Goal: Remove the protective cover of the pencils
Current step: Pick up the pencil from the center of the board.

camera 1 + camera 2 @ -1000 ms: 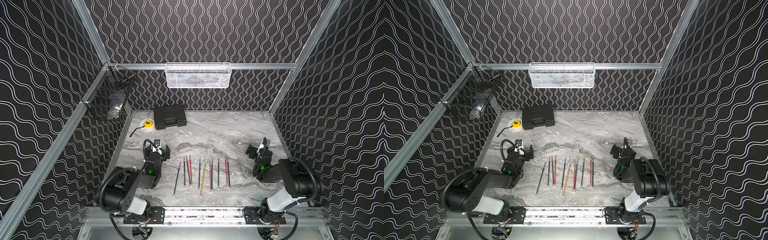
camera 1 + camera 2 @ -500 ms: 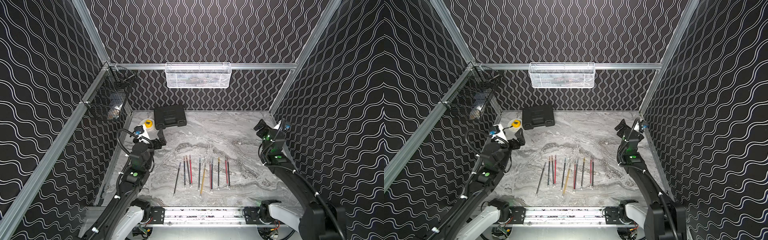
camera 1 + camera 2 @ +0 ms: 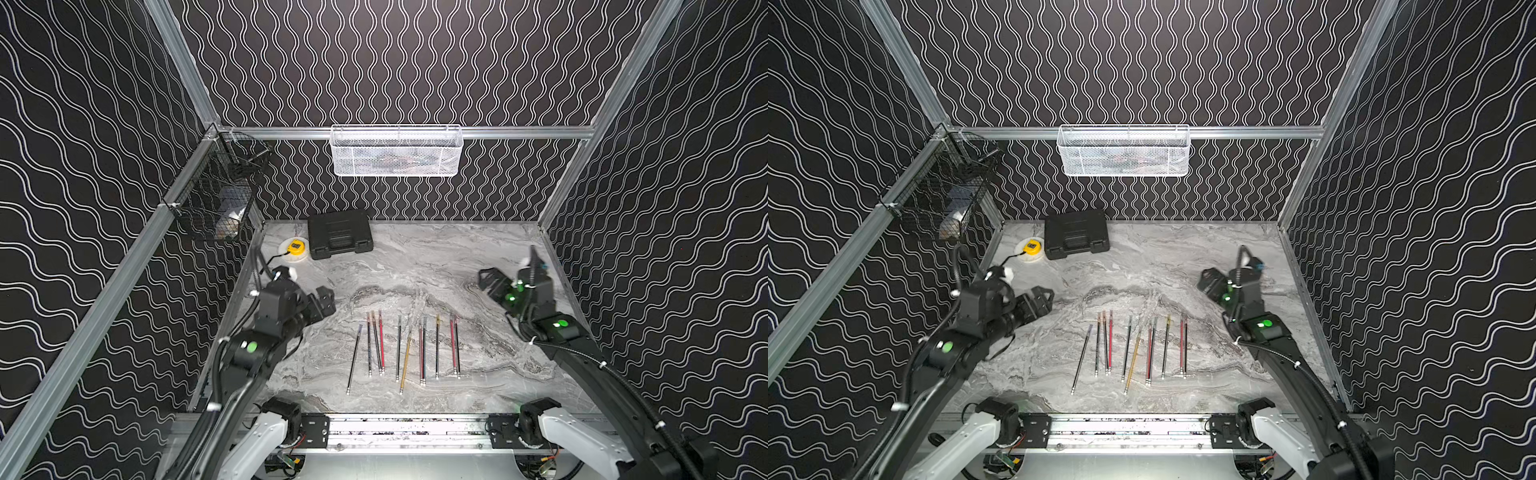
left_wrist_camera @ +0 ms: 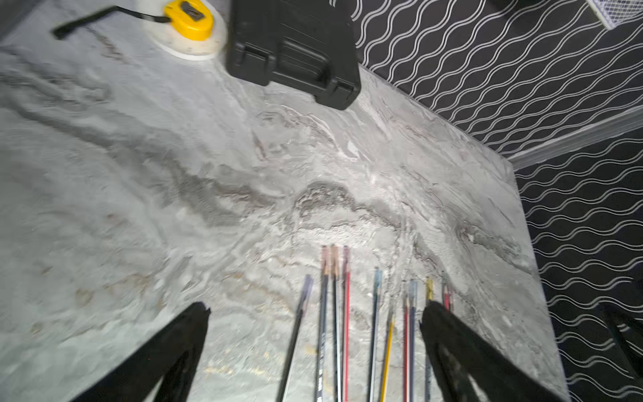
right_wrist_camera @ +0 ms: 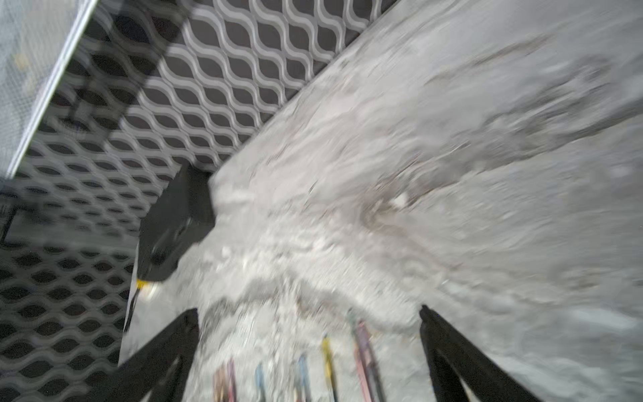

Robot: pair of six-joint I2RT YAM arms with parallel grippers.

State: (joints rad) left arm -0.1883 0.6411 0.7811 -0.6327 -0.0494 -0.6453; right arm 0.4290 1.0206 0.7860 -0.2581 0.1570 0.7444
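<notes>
In both top views the left pincer (image 3: 323,300) and the right pincer (image 3: 1209,282) had swung out from their folded rest at the near edge. They hung well above the marbled table (image 3: 415,266), flanking the pencils (image 3: 405,351) without touching them. The pencils lay undisturbed in a row at the near middle, so the work had probably reached only the approach. A black case (image 3: 340,233) and a yellow tape measure (image 3: 294,248) sat far left. A white mesh basket (image 3: 397,151) hung on the far wall and a black wire basket (image 3: 216,195) on the left wall.

The left wrist view showed that pincer spread wide and empty above the pencils' far ends, which seemed pale-sleeved.

The right wrist view was blurred, and showed the right pincer equally wide, holding nothing.
</notes>
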